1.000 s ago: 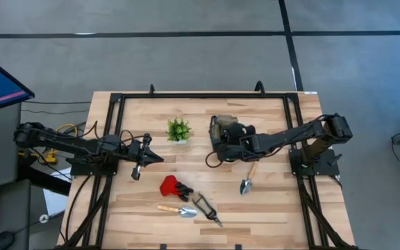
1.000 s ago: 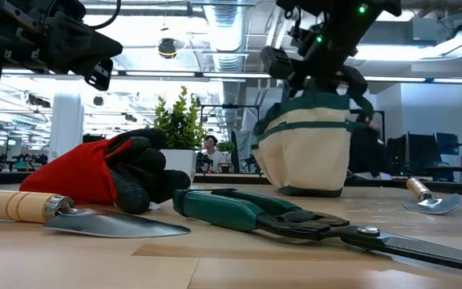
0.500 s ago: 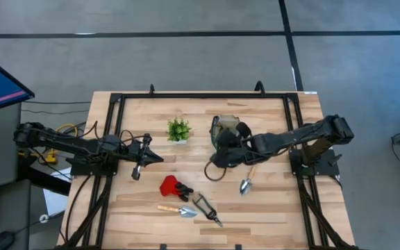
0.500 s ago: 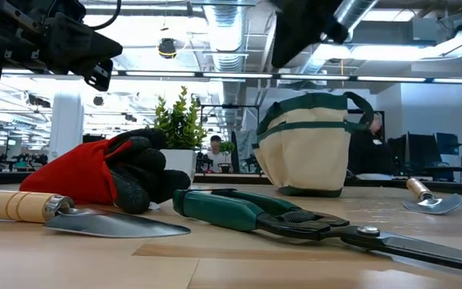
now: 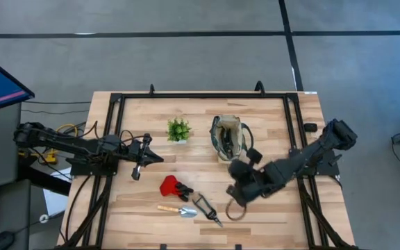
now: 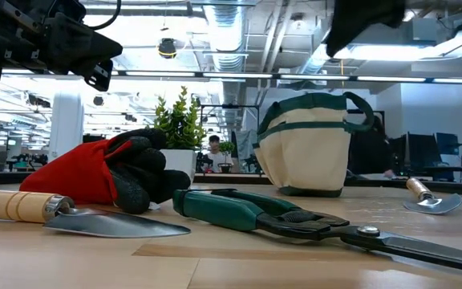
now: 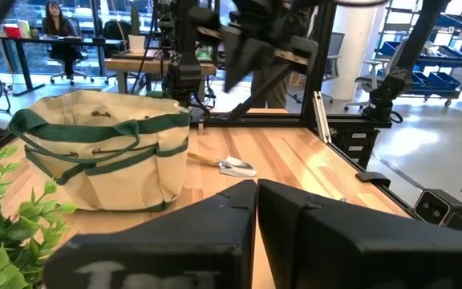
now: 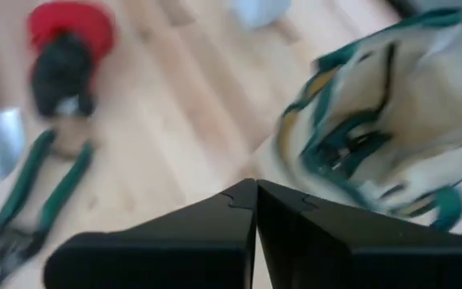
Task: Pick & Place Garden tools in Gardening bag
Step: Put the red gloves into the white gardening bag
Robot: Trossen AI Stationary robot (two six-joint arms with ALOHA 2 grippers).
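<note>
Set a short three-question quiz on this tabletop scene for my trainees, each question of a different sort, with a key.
1. True or false: the gardening bag stands upright on the table.
2. Which lies closest to the red-and-black glove? A) the potted plant B) the green-handled pruners C) the gardening bag
3. Fill in: the fingers of the left gripper and of the right gripper are both ____.

Key: 1 true; 2 B; 3 shut.
</note>
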